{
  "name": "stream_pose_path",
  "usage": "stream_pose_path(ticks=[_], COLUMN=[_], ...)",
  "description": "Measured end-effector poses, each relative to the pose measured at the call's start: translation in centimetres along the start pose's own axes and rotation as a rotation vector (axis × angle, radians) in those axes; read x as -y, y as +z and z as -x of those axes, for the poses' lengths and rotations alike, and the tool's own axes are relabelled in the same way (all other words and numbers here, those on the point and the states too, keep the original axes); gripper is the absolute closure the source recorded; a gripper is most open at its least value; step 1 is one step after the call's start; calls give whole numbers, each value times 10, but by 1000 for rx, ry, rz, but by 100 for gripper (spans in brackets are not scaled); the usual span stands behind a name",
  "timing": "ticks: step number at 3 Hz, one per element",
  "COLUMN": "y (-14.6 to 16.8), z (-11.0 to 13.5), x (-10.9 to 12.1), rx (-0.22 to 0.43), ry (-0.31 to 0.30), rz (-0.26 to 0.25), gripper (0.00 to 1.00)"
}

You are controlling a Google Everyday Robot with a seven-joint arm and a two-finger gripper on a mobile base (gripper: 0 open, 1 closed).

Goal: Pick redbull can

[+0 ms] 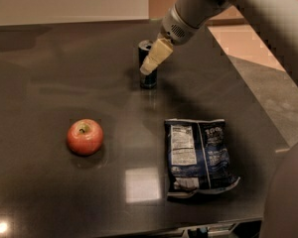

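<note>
The redbull can [149, 80] stands upright on the dark table [49, 83], toward the back centre. It looks dark blue with a silver top. My gripper [148, 69] comes down from the upper right on a grey arm [188, 14]. Its cream-coloured tip lies across the front of the can's upper half and hides part of it. Whether it touches the can cannot be told.
A red apple [84, 136] sits at the front left. A dark blue chip bag [198, 155] lies flat at the front right. The table's right edge runs diagonally past the bag, with a lighter floor [273, 93] beyond.
</note>
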State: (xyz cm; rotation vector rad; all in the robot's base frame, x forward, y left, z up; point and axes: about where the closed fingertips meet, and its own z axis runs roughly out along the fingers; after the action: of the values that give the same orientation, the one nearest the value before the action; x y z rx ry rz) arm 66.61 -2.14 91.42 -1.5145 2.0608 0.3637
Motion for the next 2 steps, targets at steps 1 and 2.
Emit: stream_pose_path(ticks=[1, 2], y=[0, -4], z=[8, 15], x=[-3, -10], rx=[32, 51], ry=[0, -9], rz=[35, 66], gripper=[41, 64])
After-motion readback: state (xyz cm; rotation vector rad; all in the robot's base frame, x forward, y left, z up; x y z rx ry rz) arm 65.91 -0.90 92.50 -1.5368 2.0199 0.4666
